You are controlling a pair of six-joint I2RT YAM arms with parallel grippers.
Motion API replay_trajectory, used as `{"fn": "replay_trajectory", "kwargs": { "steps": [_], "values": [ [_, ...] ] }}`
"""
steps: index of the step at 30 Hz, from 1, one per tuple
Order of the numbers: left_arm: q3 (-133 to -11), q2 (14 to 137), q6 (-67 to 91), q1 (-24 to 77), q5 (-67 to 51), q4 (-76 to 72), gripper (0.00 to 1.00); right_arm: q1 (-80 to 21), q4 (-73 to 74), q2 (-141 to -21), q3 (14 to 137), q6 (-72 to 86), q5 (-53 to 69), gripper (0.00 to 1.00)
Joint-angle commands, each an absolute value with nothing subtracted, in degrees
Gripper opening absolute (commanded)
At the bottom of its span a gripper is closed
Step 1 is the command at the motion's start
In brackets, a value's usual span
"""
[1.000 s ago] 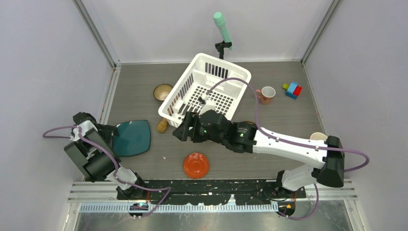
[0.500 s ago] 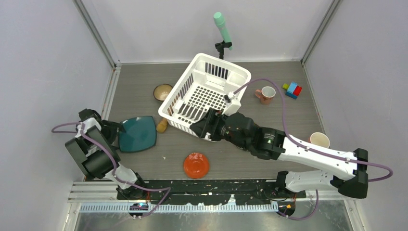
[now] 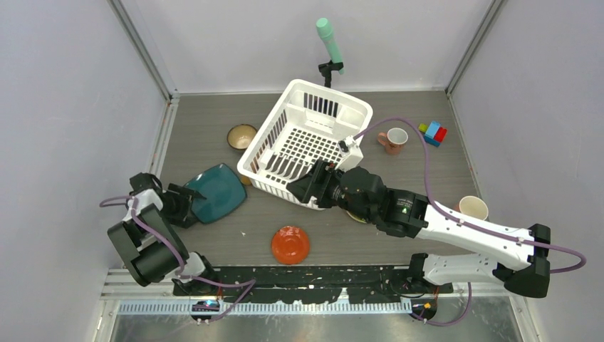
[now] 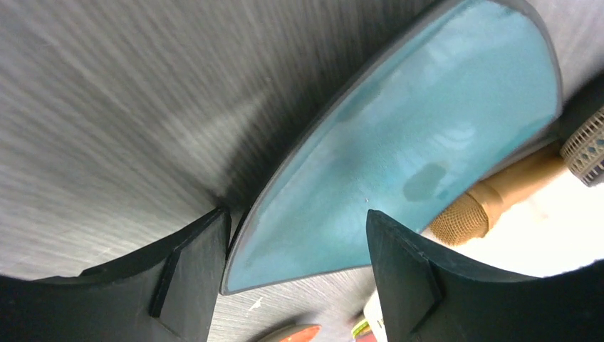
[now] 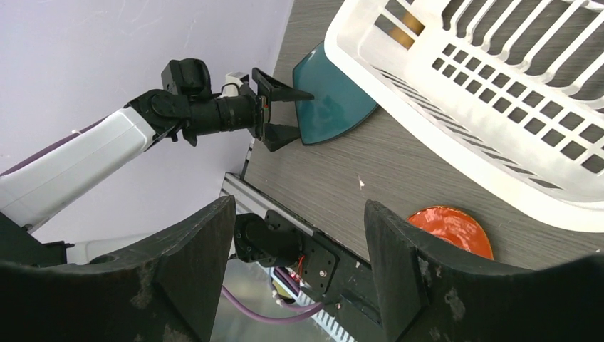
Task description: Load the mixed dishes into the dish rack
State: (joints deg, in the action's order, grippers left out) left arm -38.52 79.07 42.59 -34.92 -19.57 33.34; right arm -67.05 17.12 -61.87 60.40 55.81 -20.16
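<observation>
- Red-orange dish (image 3: 290, 244): lies on the tabletop (image 3: 206, 128) just in from the near rail. It has bare surface on every side and an open strip between it and the dish rack.
- Left tool (image 3: 191, 203): low, at the left edge of the tabletop and close to the side wall. Its fingers stand well apart, and the near corner of the dark teal plate (image 4: 399, 164) sits in the gap. The left wrist view shows the plate rim against one finger. Whether either finger presses on the plate cannot be told.
- Dark teal plate: outside the rack. Its far corner rides over a tan object with a mesh-textured end (image 4: 491, 196), just beside the rack's near-left corner. Contact with the rack is not resolvable.
- Right tool (image 3: 303, 189): hangs at the rack's near wall with its fingers spread and nothing between them. Its forearm crosses the right half of the tabletop.
- Dish rack (image 3: 342, 107): set diagonally at the centre. Its far corner is near the back wall.
- One cream mug (image 3: 473, 207): upright near the right edge, beside the right forearm.
- Second mug, pink: upright, just right of the rack.
- Small brown bowl (image 3: 241, 135): just left of the rack, with open tabletop further left.
- Toy blocks (image 3: 432, 132): beyond the second mug, near the right wall.
- Mint-green cylinder (image 3: 329, 43): tilted on a black stand, at the back wall behind the rack.
</observation>
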Motion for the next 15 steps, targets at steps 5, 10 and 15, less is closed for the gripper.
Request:
{"fn": "replay_trajectory", "kwargs": {
  "steps": [5, 10, 15],
  "values": [
    [-34.1, 80.6, 38.1, -43.6, -40.5, 20.2, 0.72, -67.0, 13.7, -59.6, 60.8, 55.9, -19.0, 0.72],
    [-33.4, 81.0, 36.1, -44.8, -43.6, 18.2, 0.68, -67.0, 12.7, -58.4, 61.3, 55.1, -18.6, 0.72],
    [-33.9, 85.4, 34.1, -44.8, -43.9, 18.0, 0.67, -67.0, 12.1, -56.9, 61.1, 53.2, -18.9, 0.72]
  ]
}}
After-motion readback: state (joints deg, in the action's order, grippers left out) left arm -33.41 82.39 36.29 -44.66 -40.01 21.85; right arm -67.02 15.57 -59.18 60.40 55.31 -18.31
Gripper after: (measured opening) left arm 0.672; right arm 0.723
